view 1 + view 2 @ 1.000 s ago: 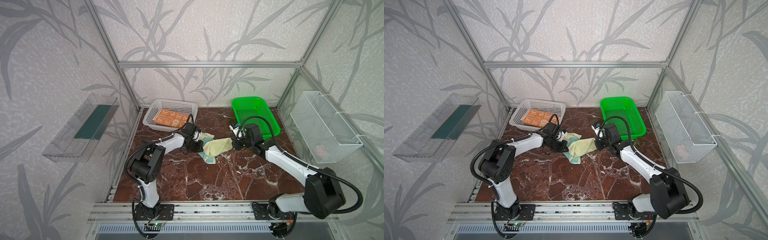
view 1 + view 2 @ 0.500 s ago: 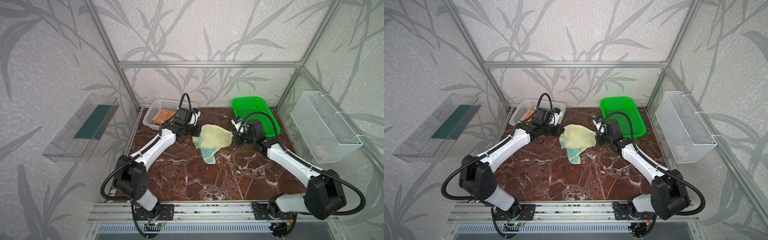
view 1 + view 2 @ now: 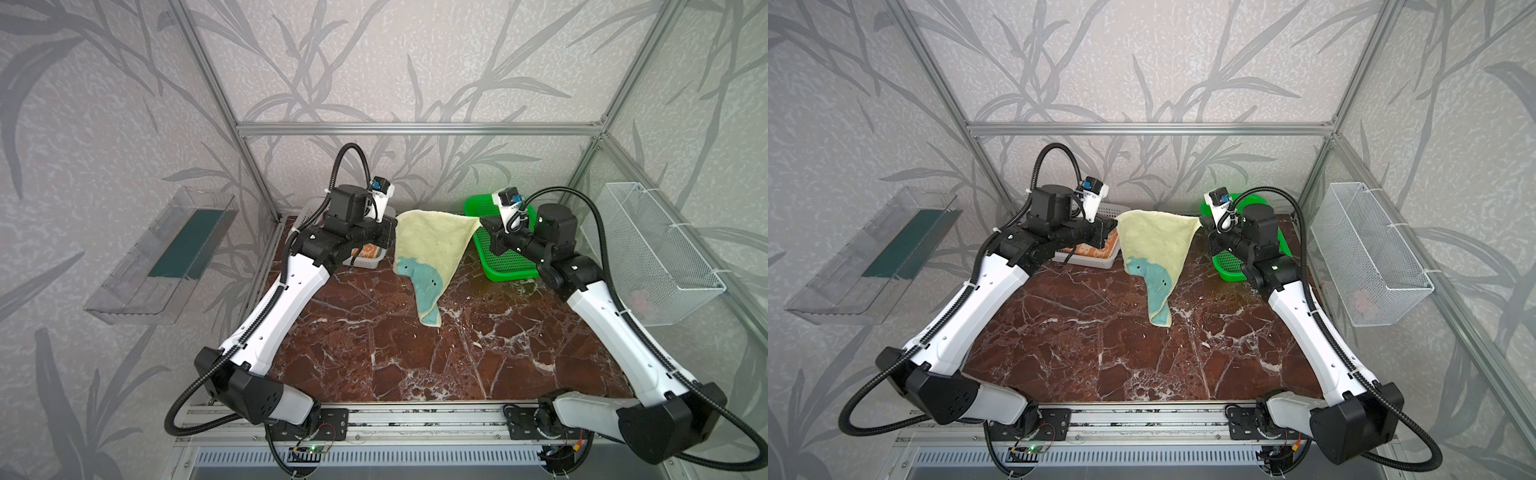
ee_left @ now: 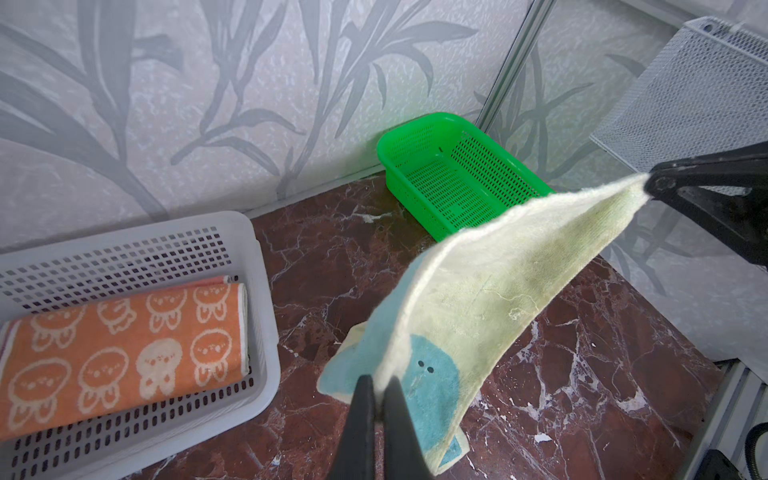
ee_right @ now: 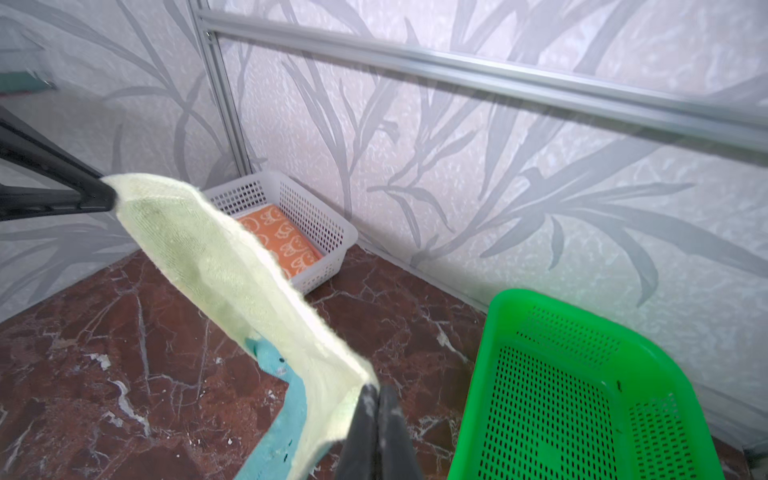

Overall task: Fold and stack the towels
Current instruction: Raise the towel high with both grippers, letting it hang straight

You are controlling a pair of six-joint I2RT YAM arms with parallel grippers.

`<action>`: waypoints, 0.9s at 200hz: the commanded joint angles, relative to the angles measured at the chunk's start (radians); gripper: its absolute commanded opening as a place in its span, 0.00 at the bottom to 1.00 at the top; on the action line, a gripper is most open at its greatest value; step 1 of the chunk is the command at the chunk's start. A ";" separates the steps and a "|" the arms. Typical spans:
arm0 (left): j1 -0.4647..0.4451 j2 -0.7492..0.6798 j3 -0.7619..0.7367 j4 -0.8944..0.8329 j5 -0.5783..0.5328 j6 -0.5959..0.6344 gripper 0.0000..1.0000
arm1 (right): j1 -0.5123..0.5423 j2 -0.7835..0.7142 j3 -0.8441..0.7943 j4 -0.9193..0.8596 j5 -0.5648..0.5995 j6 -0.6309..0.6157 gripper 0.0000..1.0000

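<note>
Two towels show. One pale yellow cloth towel with a light-blue patch (image 3: 430,239) hangs stretched over the red-brown marble table (image 3: 374,353), held by the left gripper (image 3: 393,229) and the right gripper (image 3: 482,225), jaws clamped on one top corner each. One folded orange rabbit-print towel (image 4: 124,345) lies in one white perforated plastic basket (image 4: 259,266).
</note>
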 commanded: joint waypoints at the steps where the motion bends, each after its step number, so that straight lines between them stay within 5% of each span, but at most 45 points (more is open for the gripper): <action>1: -0.007 -0.071 0.065 -0.069 0.024 0.034 0.00 | 0.001 -0.060 0.052 -0.041 -0.062 -0.024 0.00; 117: -0.041 -0.351 0.079 -0.141 0.149 -0.010 0.00 | 0.002 -0.344 0.081 -0.127 -0.214 -0.057 0.00; 180: -0.043 -0.344 0.040 -0.137 0.059 -0.008 0.00 | 0.003 -0.317 0.061 -0.161 -0.136 -0.068 0.00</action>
